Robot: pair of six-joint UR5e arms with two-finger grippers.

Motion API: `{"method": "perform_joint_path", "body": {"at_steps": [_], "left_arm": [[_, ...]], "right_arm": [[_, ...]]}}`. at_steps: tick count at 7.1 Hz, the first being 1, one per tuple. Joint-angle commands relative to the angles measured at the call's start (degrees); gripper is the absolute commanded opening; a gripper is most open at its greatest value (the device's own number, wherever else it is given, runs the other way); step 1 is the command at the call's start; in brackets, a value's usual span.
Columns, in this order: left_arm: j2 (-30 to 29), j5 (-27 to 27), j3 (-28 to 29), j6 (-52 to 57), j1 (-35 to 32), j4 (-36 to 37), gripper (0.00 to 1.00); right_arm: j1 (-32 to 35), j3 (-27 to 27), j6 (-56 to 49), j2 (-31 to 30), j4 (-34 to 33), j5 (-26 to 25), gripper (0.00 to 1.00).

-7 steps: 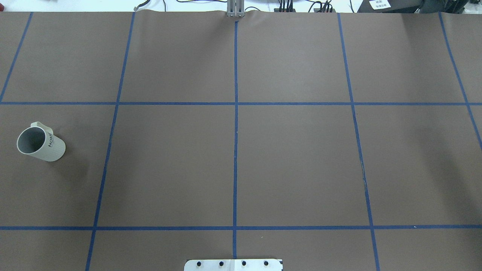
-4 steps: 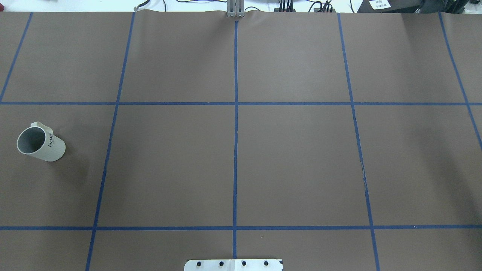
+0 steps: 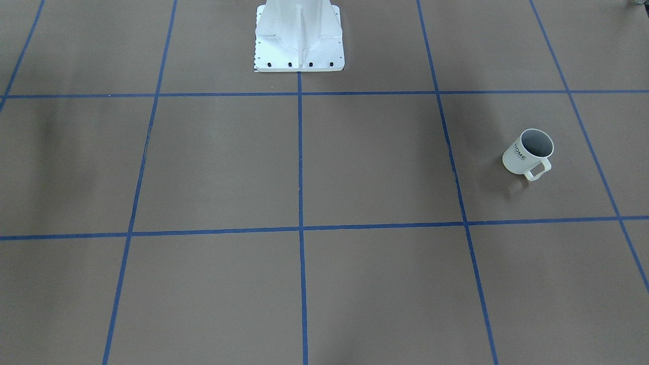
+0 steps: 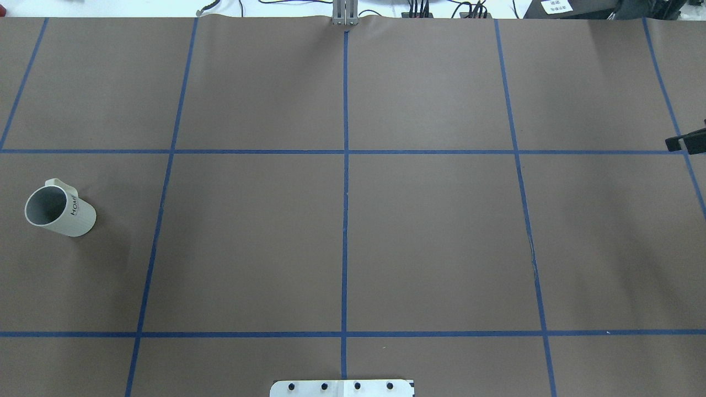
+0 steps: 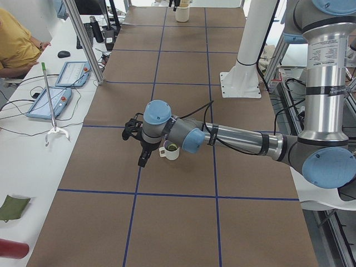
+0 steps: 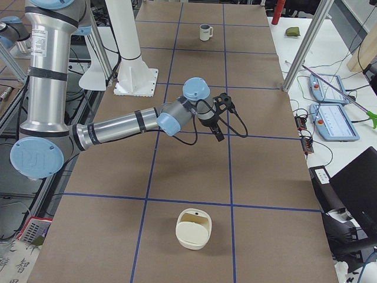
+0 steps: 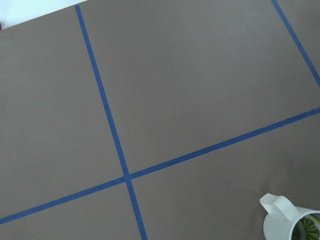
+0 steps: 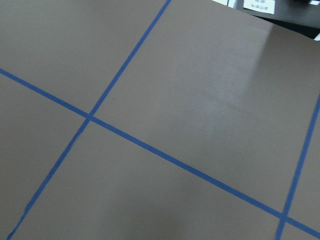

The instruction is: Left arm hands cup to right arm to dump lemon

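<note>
Cup (image 4: 81,218): upright at the left end of the desk (image 4: 430,242), in the middle row of the blue grid, with its handle turned to the far side.
Lemon (image 7: 310,228): yellow-green piece lying inside the cup.
Cream tub (image 6: 193,236): open-topped, at the desk's right end; I cannot tell what is in it.
Left tool (image 5: 142,160): raised over the left end, clear of the cup; fingers apart.
Right tool (image 6: 220,134): raised over the right end; fingers apart.

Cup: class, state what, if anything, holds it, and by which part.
Nothing holds it. The cup stands free on the table; in the overhead and front views nothing touches its handle, rim or side.
</note>
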Motion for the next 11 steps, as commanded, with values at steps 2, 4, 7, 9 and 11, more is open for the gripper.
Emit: {"method": "perform_joint_path", "body": {"at_steps": [2,4,7,9,11], "left_arm": [[5.3,1.9,0.1,-20.1,10.6,-13.9,1.0],[5.6,8.8,0.0,-31.5,19.3,-17.8,1.0],[5.7,12.4,0.2,-33.4,24.4,-18.2,0.94],[5.6,12.8,0.2,-33.0,25.5,-18.2,0.1],[5.6,14.9,0.1,-32.7,26.3,-18.3,0.0]], "right_arm": [[-9.3,0.3,10.1,3.4,0.3,-7.7,1.0],[-9.3,0.4,10.2,3.4,0.4,-7.5,1.0],[-9.3,0.3,10.2,3.4,0.4,-7.6,1.0],[-9.3,0.3,10.2,3.3,0.4,-7.6,1.0],[-9.4,0.3,10.1,3.2,0.4,-7.6,1.0]]}}
